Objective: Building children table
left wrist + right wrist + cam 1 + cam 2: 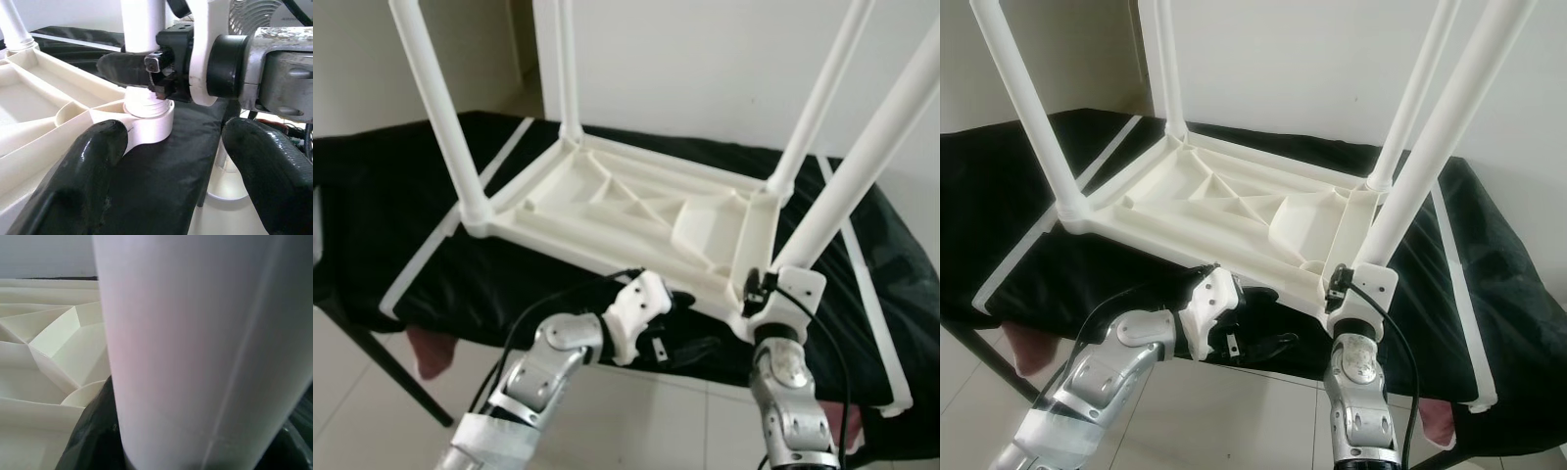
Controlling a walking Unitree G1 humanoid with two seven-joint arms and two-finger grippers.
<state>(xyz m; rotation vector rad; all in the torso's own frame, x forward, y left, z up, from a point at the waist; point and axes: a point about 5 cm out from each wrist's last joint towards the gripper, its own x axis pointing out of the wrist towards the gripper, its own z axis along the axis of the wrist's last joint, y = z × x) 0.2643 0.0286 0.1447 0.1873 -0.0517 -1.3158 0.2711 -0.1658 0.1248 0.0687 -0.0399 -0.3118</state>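
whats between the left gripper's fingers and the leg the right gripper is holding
In the left wrist view, bare black cloth stretches from the open left gripper to the near corner socket where the right gripper clamps the leg.

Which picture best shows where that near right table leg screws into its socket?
The left wrist view: the leg meets its socket side-on, exposed threads visible. The eye views show it partly behind the right gripper. The right wrist view shows the leg, too close.

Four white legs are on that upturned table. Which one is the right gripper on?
The near-right white plastic leg, at the corner closest to the robot's right arm. The right gripper clasps it just above its socket; the other three legs stand untouched.
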